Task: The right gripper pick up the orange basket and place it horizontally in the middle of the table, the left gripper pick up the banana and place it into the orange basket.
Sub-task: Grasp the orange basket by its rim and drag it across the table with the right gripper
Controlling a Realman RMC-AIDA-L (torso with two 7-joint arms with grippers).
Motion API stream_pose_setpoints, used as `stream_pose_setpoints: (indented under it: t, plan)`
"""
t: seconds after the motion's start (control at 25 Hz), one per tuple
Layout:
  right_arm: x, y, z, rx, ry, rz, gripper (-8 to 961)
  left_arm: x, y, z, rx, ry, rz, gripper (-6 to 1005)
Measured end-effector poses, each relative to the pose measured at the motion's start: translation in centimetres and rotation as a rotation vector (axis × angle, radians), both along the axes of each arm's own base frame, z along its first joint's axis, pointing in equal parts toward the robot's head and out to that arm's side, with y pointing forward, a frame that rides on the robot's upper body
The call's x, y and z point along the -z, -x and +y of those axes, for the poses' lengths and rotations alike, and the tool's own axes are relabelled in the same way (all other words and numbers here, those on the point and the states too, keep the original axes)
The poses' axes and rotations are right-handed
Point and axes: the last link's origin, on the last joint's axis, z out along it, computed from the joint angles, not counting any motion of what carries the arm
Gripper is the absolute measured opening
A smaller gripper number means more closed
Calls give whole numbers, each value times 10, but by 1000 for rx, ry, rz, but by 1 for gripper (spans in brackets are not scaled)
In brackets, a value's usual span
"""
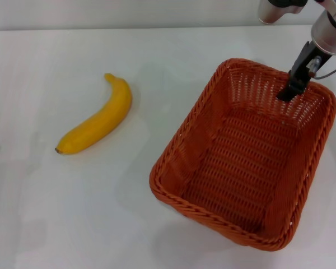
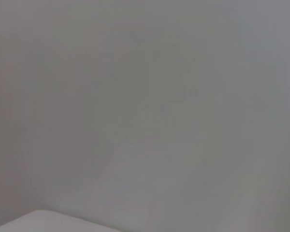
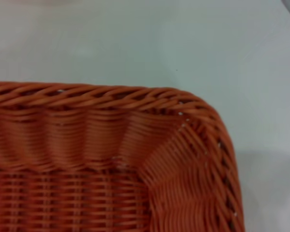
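Sitting on the white desk (image 1: 173, 61) at the right of the head view: the orange basket (image 1: 243, 154), turned at an angle, long side running from the upper right down toward the lower middle of the frame, so not yet squared up or centred as the task asks. Hanging over its far right corner, in the upper right of the frame: the right hand (image 1: 294, 84), black fingers dipping toward the braided rim, probably because the rim is the only thin edge on the basket that narrow fingers could pinch. Partly open and closing, but whether touching the rim or just above it, impossible to tell; the fingers overlap into one dark shape. Filling the lower half of the right wrist view: that same rounded corner of the basket (image 3: 183, 159), with bare desk beyond it, no fingers showing. Lying well apart from the basket, in the left-middle of the head view: the banana (image 1: 98, 120), flat on the desk, stem pointing to the upper part of the frame, dark tip to the lower left, waiting its turn until the basket is settled. Showing nowhere: the left hand; nothing but plain grey blur and a pale corner at the lower left in the left wrist view.
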Motion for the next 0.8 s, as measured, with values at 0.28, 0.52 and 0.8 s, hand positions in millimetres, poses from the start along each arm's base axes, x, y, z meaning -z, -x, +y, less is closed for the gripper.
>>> stream_pose_setpoints:
  t: [0.28,0.52,0.8]
  plan:
    - [1,1,-2,11,20,-12,441,0,-1,2,5,-1,0,862]
    - [-1,1,-4,33,29,-6,312,0,-1,2,6,-1,0,862]
    - [-19,9,-6,148,24,73,282,0,-2,3,8,-1,0,862]
